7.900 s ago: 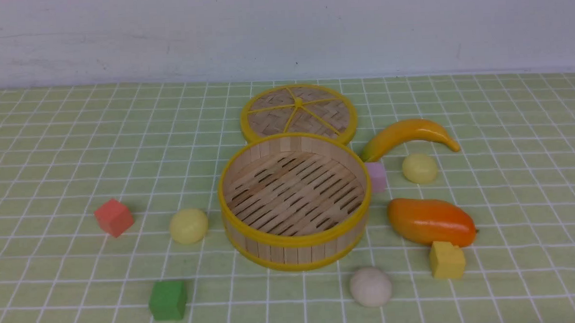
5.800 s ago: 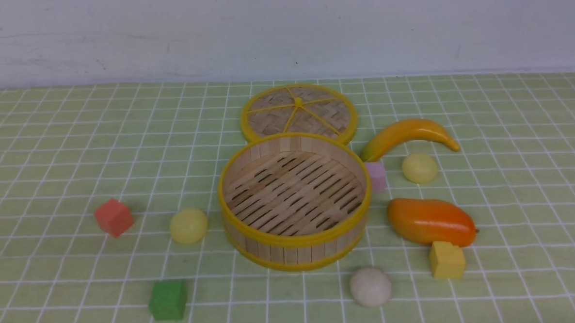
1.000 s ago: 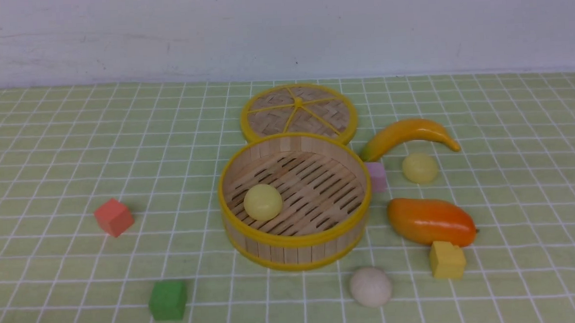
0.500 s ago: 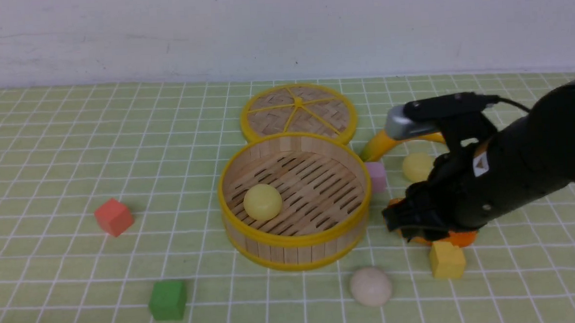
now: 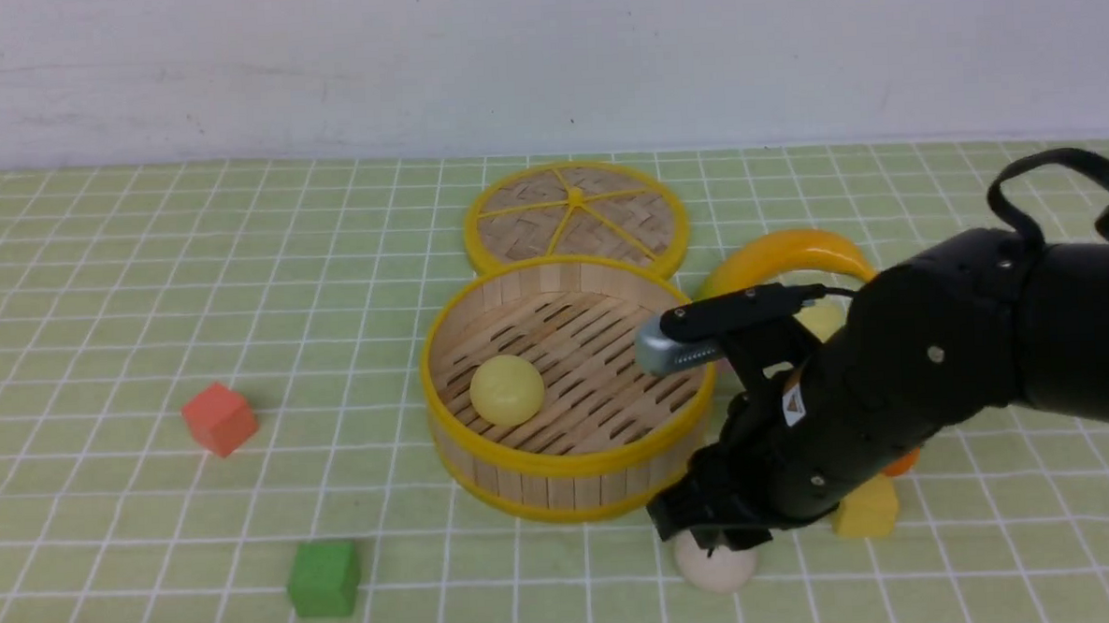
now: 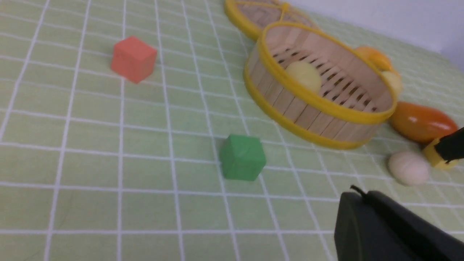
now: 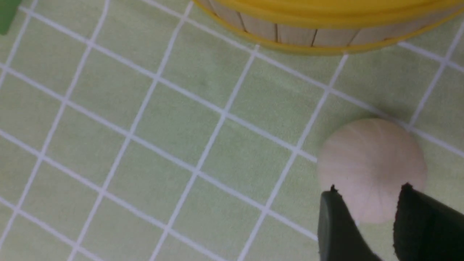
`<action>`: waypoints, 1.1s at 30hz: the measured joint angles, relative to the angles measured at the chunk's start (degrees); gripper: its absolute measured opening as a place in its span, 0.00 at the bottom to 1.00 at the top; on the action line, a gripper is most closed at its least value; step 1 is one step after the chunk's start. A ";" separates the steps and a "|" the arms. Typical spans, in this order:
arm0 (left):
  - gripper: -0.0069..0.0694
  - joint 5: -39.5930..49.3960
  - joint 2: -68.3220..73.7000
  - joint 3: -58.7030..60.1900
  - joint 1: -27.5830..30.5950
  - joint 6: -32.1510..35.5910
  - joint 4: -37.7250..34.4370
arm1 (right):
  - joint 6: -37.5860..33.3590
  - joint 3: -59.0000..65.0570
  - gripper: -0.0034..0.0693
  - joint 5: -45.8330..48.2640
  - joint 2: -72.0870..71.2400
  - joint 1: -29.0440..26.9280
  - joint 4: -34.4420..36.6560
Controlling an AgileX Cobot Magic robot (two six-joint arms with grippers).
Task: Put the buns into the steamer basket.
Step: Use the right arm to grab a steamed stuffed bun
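Note:
The steamer basket (image 5: pixel 575 460) stands mid-table with one pale yellow bun (image 5: pixel 506 388) on its slatted floor. A second pale yellow bun (image 5: pixel 824 318) lies right of the basket, mostly hidden behind my right arm. The off-white bun (image 5: pixel 715 568) lies on the cloth in front of the basket. My right gripper (image 5: pixel 709 529) is open just above it; in the right wrist view the fingertips (image 7: pixel 331 214) straddle the near edge of the off-white bun (image 7: pixel 369 159) without closing on it. My left gripper (image 6: pixel 357 194) is shut, empty, well above the cloth, and not in the front view.
The flat woven lid (image 5: pixel 577 219) lies behind the basket. A banana (image 5: pixel 786 253), a mango (image 5: pixel 900 463) and a yellow cube (image 5: pixel 867 511) lie right, under my right arm. A red cube (image 5: pixel 219 418) and a green cube (image 5: pixel 324 578) lie left.
The bun left of the basket now lies inside it. In the last half second my right arm has moved left and forward from over the mango, down to the off-white bun.

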 joint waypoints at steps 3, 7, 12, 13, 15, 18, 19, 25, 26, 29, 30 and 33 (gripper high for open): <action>0.07 -2.25 0.00 1.62 0.00 0.00 1.84 | -0.04 0.00 0.38 -1.80 1.49 0.00 -1.73; 0.07 -5.88 0.00 3.66 0.00 0.00 2.70 | -0.04 -0.04 0.38 -2.94 3.09 0.00 -4.49; 0.07 -7.15 0.00 7.11 0.00 0.00 1.90 | -0.04 -0.06 0.38 -3.86 4.37 0.00 -6.42; 0.07 -7.58 0.00 8.02 0.00 0.00 1.69 | -0.04 -0.06 0.38 -4.15 4.68 0.00 -6.44; 0.08 -8.69 0.00 10.08 0.00 0.00 1.54 | -0.04 -0.11 0.38 -4.57 5.54 0.00 -6.44; 0.08 -9.69 0.00 11.89 0.00 0.00 0.85 | -0.04 -0.11 0.38 -4.77 6.98 0.00 -6.49; 0.08 -9.95 0.00 11.93 0.00 0.00 0.85 | -0.04 -0.11 0.38 -4.77 7.09 0.00 -6.49; 0.09 -10.95 0.00 12.00 0.00 0.00 -0.38 | -0.04 -0.48 0.33 -5.07 7.37 0.00 -6.49; 0.09 -10.95 0.00 12.00 0.00 0.00 -0.38 | -0.04 -0.53 0.29 -4.95 7.41 0.00 -6.49; 0.09 -10.95 0.00 12.00 0.00 0.00 -0.43 | -0.04 -0.55 0.16 -4.67 7.41 0.00 -6.44; 0.09 -10.95 0.00 12.00 0.00 0.00 -0.43 | -0.04 -0.55 0.09 -4.67 7.41 0.00 -6.44; 0.09 -10.95 0.00 12.00 0.08 0.00 -0.43 | -0.04 -0.79 0.05 -4.54 7.41 0.00 -6.44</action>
